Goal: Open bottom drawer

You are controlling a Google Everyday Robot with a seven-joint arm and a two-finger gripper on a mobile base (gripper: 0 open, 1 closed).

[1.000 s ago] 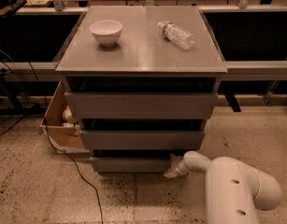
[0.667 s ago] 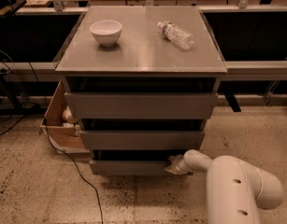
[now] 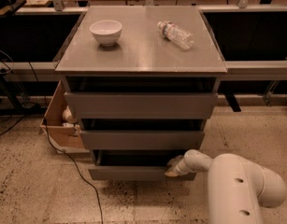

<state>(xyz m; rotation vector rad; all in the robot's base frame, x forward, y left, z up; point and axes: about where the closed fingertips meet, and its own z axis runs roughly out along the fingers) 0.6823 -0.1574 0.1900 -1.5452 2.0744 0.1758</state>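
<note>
The bottom drawer [image 3: 133, 172] is the lowest of three grey handleless fronts on the cabinet. It stands pulled out a little, with a dark gap above its front edge. My gripper [image 3: 173, 168] is at the top edge of this front, near its right end, at the tip of my white arm [image 3: 236, 185], which reaches in from the lower right. The middle drawer [image 3: 142, 139] and the top drawer [image 3: 140, 105] sit further back, above it.
A white bowl [image 3: 106, 31] and a plastic bottle [image 3: 175, 34] lying on its side rest on the cabinet top [image 3: 143, 55]. An open cardboard box [image 3: 56, 122] stands left of the cabinet. A black cable [image 3: 73, 167] runs over the speckled floor.
The bottom drawer front has slid out toward the camera, and my gripper has come back with it. The other drawers, bowl and bottle have not moved.
</note>
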